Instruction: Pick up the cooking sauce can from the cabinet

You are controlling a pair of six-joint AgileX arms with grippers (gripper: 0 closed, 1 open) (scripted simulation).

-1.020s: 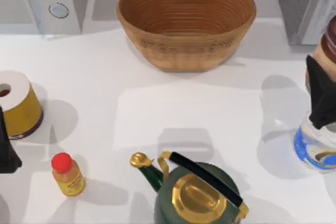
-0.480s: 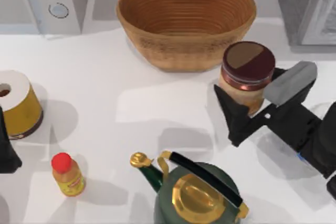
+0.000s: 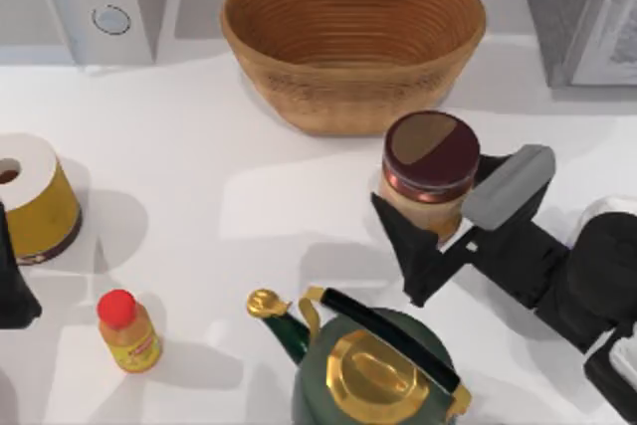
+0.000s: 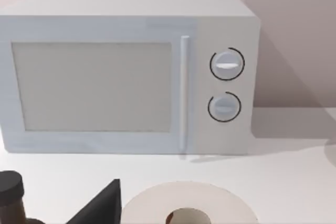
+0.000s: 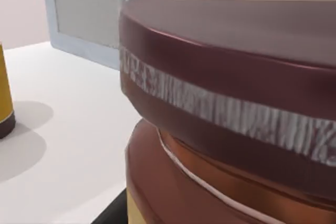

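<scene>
Nearest us in the top view sits the green kettle with its brass lid and black handle, and to its left the small yellow bottle with a red cap. Our left gripper is parked at the table's left edge beside the yellow white-topped can; we cannot tell how its fingers stand.

Just beyond the kettle, right of centre, our right gripper pinches the cooking sauce can from the right, one dark finger visible against the tan label on the kettle side. The can looks lifted off the white table, upright, its maroon-and-tan lid facing up. In the right wrist view the can looms close, copper-red rim below the lid.

Farther back stands the woven basket, its near wall close to the can. The microwave sits at the back left, and the grey cabinet at the back right.

We judge the pick essentially done, so the risks lie in the carry. The grip sits low on the label under a heavy-looking lid, so a quick swing could tilt or slip the can. It also hangs between basket wall and kettle handle: drifting either way could knock one of them, or jar the can loose.
</scene>
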